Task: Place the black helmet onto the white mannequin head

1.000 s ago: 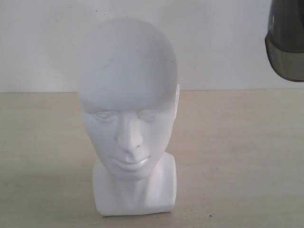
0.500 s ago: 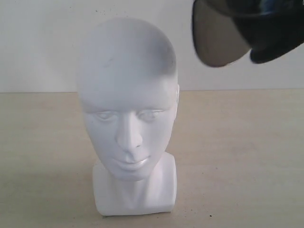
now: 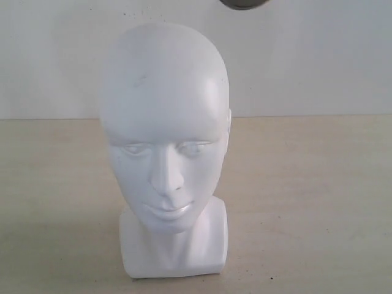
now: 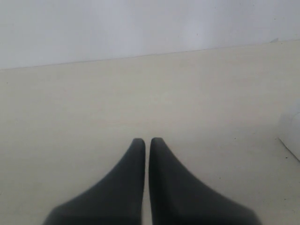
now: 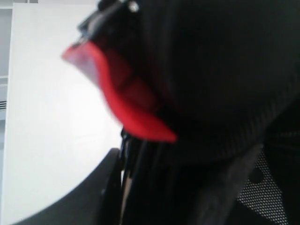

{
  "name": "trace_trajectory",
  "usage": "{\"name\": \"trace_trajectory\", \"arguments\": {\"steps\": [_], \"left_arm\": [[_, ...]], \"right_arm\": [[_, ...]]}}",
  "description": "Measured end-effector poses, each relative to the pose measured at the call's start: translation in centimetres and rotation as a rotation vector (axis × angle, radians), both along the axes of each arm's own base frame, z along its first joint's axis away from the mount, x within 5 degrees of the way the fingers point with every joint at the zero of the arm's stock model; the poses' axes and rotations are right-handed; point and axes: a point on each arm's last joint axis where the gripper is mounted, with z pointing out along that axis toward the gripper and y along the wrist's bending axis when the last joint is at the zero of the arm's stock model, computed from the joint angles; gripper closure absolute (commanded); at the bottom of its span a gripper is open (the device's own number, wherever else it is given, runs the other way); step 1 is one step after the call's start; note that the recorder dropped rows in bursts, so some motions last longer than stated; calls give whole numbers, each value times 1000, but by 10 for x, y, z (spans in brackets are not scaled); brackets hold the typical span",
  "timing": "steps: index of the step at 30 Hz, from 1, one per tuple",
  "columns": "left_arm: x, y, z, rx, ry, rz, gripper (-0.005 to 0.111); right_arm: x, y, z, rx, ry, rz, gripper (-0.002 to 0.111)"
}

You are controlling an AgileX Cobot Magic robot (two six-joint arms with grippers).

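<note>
The white mannequin head [image 3: 164, 122] stands upright on the table, facing the exterior camera, its crown bare. Only a dark sliver of the black helmet [image 3: 245, 3] shows at the top edge of the exterior view, above and slightly right of the head. In the right wrist view the black helmet [image 5: 211, 70] fills the frame close up, showing black padded lining and a red tab [image 5: 126, 98]. My right gripper [image 5: 136, 187] is shut on its rim; one dark finger [image 5: 101, 183] shows, the other is hidden. My left gripper [image 4: 147, 140] is shut and empty above the table.
The pale wooden table [image 3: 306, 184] runs back to a white wall [image 3: 49, 61]. A white corner [image 4: 291, 136] shows at the edge of the left wrist view, beside the left gripper.
The helmet swung from the upper right towards the middle and rose until almost all of it left the top of the exterior view. The mannequin head has not moved.
</note>
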Motion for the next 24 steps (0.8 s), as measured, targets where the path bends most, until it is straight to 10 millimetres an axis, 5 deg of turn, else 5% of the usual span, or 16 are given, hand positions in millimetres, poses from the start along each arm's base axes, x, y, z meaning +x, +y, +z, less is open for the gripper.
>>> {"name": "trace_trajectory", "arguments": {"steps": [19, 24], "left_arm": [[0, 0, 0, 0, 0, 0, 103], [1, 3, 3, 114, -27, 4, 103]], "right_arm": [[42, 48, 15, -124, 57, 235, 108], [52, 56, 14, -137, 80, 276, 108]]}}
